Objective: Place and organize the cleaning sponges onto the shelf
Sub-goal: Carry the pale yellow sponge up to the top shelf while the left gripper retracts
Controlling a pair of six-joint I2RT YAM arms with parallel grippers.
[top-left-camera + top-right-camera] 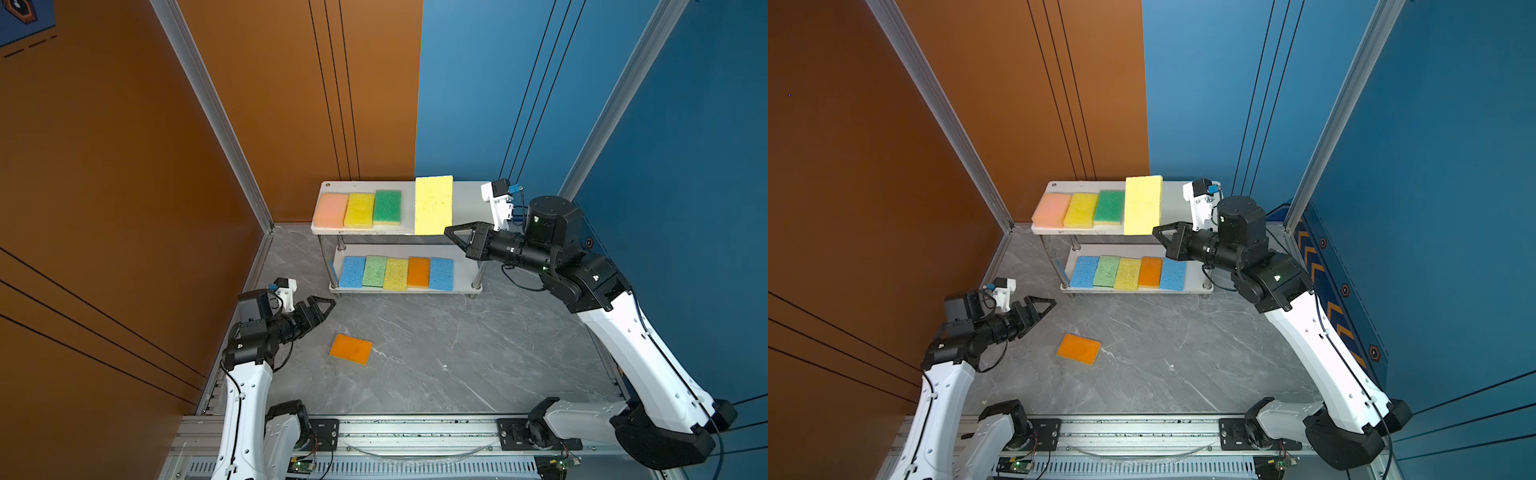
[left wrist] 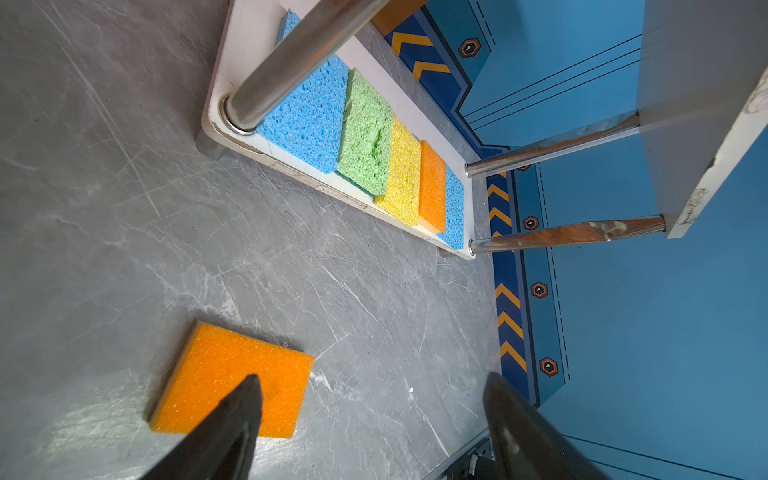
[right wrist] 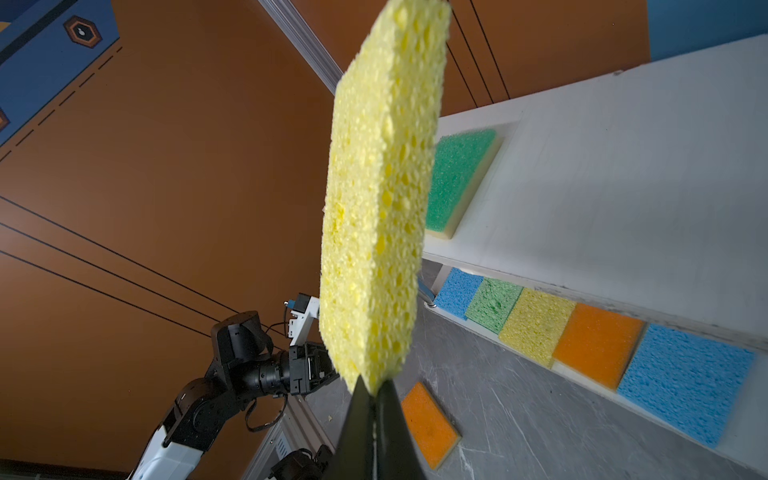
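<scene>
Yellow sponge [image 3: 374, 208] pinched by right fingers [image 3: 355, 436]; left fingers [image 2: 232, 424] spread, empty.

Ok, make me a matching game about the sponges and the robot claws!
1. big pale yellow porous sponge
2. dark green foam sponge
3. light green porous sponge
4. left gripper

A. on the shelf's bottom white board
B. open, holding nothing
C. pinched in the right gripper
D. on the shelf's top white board

Pairs: 1-C, 2-D, 3-A, 4-B.
</scene>
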